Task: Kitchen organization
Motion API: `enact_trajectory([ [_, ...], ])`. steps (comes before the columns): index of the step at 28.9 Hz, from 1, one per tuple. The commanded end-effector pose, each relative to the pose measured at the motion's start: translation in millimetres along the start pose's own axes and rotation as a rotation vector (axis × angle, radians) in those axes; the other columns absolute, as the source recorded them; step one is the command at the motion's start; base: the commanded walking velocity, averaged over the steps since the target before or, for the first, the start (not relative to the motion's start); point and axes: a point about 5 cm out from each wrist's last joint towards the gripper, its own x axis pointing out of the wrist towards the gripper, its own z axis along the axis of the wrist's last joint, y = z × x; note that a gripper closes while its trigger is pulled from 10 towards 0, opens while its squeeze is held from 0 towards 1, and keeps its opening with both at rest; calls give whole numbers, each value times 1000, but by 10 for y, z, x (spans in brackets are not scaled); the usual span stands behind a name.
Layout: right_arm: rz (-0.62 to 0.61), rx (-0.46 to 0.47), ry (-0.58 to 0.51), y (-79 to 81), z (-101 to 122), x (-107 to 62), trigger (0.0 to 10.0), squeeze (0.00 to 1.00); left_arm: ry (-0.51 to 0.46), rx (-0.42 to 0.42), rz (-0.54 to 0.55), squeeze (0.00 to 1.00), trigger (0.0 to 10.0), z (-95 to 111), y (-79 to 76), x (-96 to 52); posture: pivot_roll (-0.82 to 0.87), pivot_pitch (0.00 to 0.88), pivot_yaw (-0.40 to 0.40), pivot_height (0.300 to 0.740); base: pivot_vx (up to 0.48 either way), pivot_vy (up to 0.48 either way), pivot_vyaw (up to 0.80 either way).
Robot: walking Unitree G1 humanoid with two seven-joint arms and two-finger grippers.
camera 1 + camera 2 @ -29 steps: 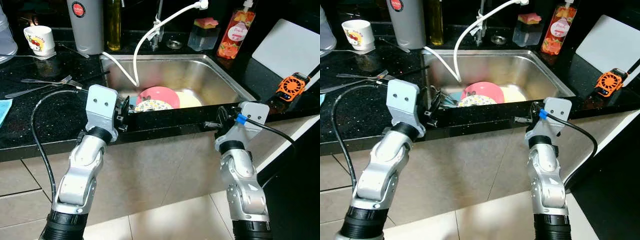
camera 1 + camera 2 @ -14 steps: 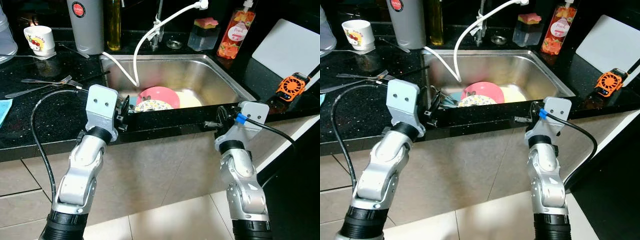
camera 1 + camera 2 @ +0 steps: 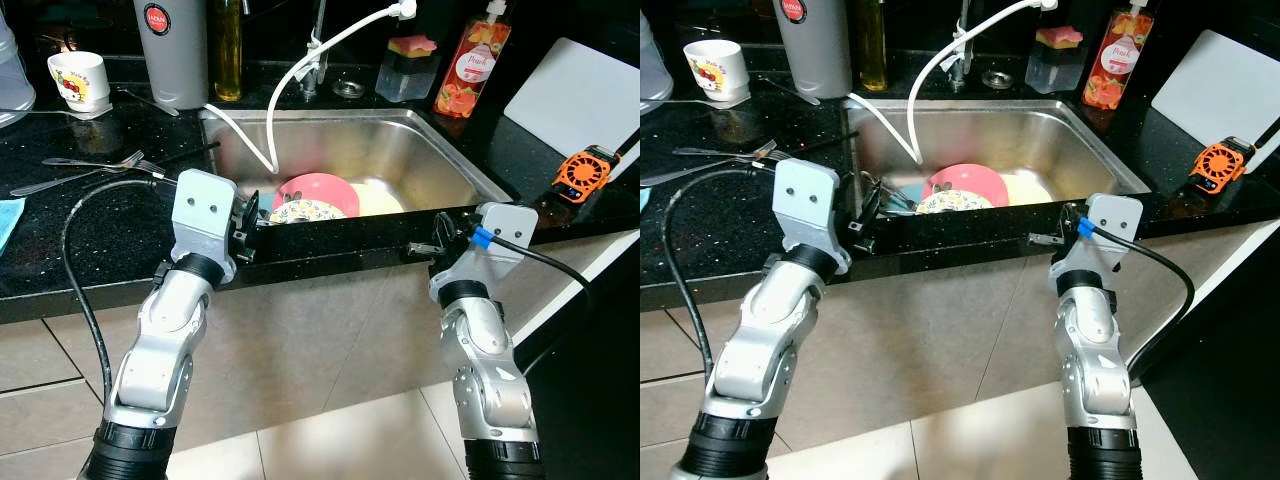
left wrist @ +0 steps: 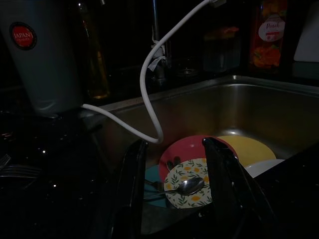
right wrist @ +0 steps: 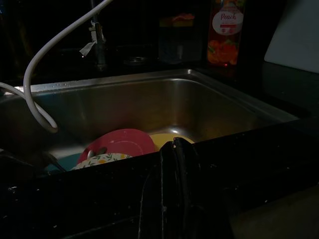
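A: Dishes in sink [image 3: 440, 150], stacked at near end: pink plate [image 3: 325, 187], floral plate [image 4: 192, 183] w/ spoon [image 4: 182, 187] on it, yellow plate [image 4: 249, 149] beside. Status of grippers?

B: Left gripper [image 4: 174, 194] just at front counter edge [image 3: 340, 235], fingers spread wide, framing floral plate & spoon. Right gripper [image 5: 172, 174] low at same edge, fingers pressed together, holding nothing.

A: Advice for step in hand?

B: Judgement: reach into basin is next. Lift left wrist over the rim first, then descend; take spoon off before plates, else it slides. Grip plate by its rim, not the face.

A: Clearances?

B: White hose [image 3: 290, 90] loops down into basin just behind pink plate; snag risk, approach from front. Basin's right half is open steel, room for right arm. Counter left: forks [image 3: 100, 165], mug [image 3: 78, 78], grey canister [image 3: 172, 50]. Right side: peach bottle [image 3: 470, 65], orange gadget [image 3: 583, 172] near edge, keep elbow off it.
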Motion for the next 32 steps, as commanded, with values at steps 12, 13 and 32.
enact_trajectory([
  [12,-4,-7,22,-10,-43,-6,10000,0,28,4,-15,0,10000,-68,-30,-22,188,7,-87,740,0,0,0],
  [13,-4,-7,22,-10,-45,-7,10000,0,29,4,-15,0,10000,-69,-29,-22,188,7,-87,740,0,0,0],
  [32,-15,12,18,-12,-27,-11,10000,0,126,0,75,0,10000,-145,21,-4,186,20,-88,740,0,0,0],
])
